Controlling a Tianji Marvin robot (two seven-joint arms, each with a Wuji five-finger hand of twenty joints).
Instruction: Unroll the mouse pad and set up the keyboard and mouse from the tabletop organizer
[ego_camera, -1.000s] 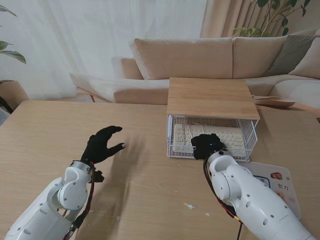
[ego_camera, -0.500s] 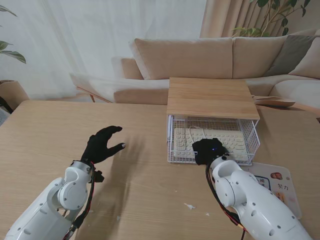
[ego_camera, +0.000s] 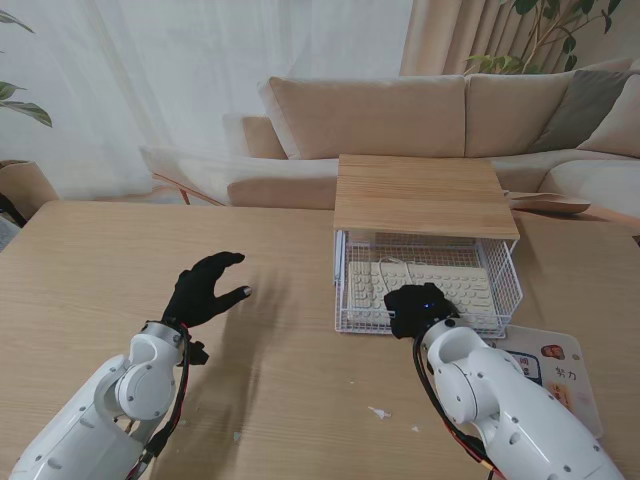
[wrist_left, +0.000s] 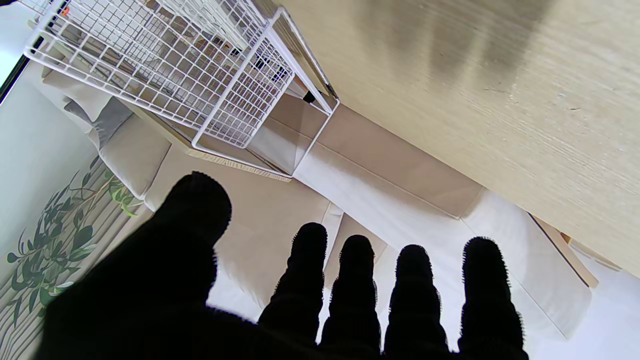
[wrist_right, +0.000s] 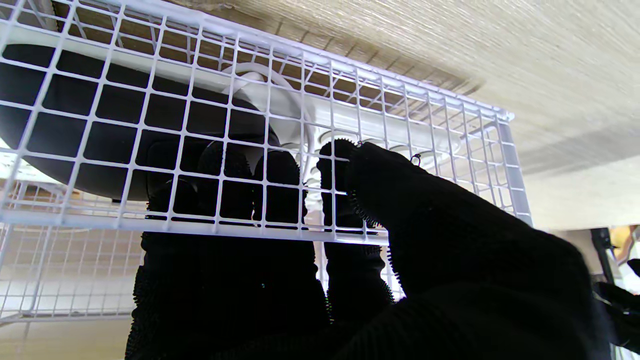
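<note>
The organizer (ego_camera: 425, 195) has a wooden top and a white wire drawer (ego_camera: 510, 290) partly slid out toward me. Inside lies a white keyboard (ego_camera: 470, 280) with a coiled white cable (wrist_right: 265, 90). My right hand (ego_camera: 415, 308) is shut on the drawer's front wall (wrist_right: 200, 227), fingers hooked inside the mesh and thumb outside. A dark rounded object (wrist_right: 50, 140) sits in the drawer behind the mesh; I cannot tell what it is. My left hand (ego_camera: 205, 288) hovers open over the bare table to the left, fingers (wrist_left: 310, 280) spread. From its wrist view the drawer (wrist_left: 200, 85) shows from the side.
A flat printed sheet (ego_camera: 555, 375) lies on the table at the right, partly under my right forearm. Small white scraps (ego_camera: 378, 411) lie on the wood nearer to me. A beige sofa (ego_camera: 400, 115) stands beyond the table's far edge.
The wire drawer has slid out from under the wooden top toward me, with my right hand drawing back on its front wall. The left hand has not moved.
</note>
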